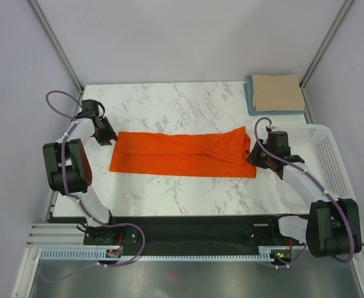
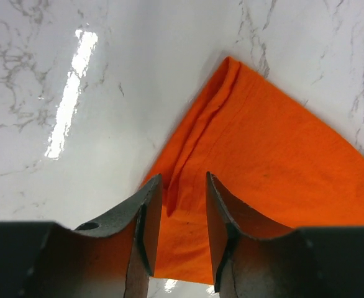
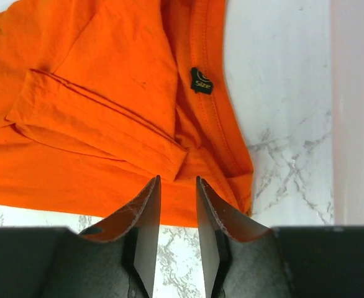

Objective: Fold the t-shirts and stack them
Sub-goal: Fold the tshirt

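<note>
The orange t-shirt [image 1: 182,155] lies flat on the marble table, folded lengthwise into a long strip. My left gripper [image 1: 107,134] is open just above the strip's left far corner; in the left wrist view the gripper [image 2: 183,180] has orange cloth [image 2: 263,155] showing below its gap. My right gripper [image 1: 255,155] is open at the strip's right end; in the right wrist view it [image 3: 177,180] hovers over the near edge of the shirt [image 3: 95,62], by the collar and its black size label [image 3: 201,81]. The tan-beige t-shirt [image 1: 277,92] lies folded on the light blue one [image 1: 249,94] at the back right corner.
A white perforated basket [image 1: 331,155] stands at the table's right edge, right beside my right arm. Bare marble [image 1: 169,105] lies behind and in front of the orange strip. Grey walls and metal posts enclose the table.
</note>
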`<state>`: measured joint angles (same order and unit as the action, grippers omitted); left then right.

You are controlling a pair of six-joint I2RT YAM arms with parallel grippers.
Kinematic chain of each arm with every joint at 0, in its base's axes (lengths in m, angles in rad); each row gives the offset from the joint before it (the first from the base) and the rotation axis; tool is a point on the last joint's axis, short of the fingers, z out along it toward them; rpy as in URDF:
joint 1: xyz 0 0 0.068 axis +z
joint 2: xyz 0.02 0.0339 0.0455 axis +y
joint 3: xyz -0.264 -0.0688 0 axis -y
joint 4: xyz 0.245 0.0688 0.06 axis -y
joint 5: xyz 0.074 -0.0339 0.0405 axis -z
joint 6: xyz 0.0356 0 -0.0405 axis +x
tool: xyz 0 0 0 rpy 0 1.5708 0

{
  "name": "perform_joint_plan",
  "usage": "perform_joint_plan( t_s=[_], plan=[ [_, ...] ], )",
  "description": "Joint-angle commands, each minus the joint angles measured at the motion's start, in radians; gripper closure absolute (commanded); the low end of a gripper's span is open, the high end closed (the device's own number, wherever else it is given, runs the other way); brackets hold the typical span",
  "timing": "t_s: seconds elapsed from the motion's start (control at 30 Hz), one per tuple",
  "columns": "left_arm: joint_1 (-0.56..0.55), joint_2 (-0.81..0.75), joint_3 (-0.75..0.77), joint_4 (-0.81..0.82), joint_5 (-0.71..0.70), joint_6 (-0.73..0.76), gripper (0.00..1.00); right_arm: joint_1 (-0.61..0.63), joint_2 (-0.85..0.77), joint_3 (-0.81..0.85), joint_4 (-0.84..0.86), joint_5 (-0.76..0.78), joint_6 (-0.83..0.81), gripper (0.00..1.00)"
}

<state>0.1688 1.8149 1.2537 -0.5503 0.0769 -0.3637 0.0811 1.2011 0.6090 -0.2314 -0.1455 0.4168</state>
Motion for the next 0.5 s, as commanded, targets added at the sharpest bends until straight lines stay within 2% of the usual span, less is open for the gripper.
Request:
perform_joint_plan(
  t_s=[0.0,0.1,0.2,0.33,0.4,0.47],
  plan=[
    [0.000,-0.112,0.001,0.016,-0.055,0.032,0.58,-0.003,-0.017,0.093,-0.095,0.067,0.043,0.62],
    [-0.023,-0.140,0.001,0.018,0.013,0.013,0.58,0.003,0.003,0.146,-0.083,0.046,0.065,0.62],
    [-0.066,-0.118,0.015,0.027,0.115,-0.004,0.58,0.023,0.090,0.202,-0.045,0.024,0.057,0.62],
    [-0.089,-0.046,0.038,0.033,0.198,-0.032,0.58,0.045,0.247,0.313,-0.037,-0.067,-0.062,0.55],
    [-0.089,-0.003,0.050,0.032,0.210,-0.029,0.58,0.048,0.354,0.400,-0.078,-0.103,-0.133,0.54],
    [-0.088,0.006,0.044,0.030,0.149,-0.027,0.57,0.048,0.405,0.461,-0.094,-0.114,-0.151,0.54]
  ],
)
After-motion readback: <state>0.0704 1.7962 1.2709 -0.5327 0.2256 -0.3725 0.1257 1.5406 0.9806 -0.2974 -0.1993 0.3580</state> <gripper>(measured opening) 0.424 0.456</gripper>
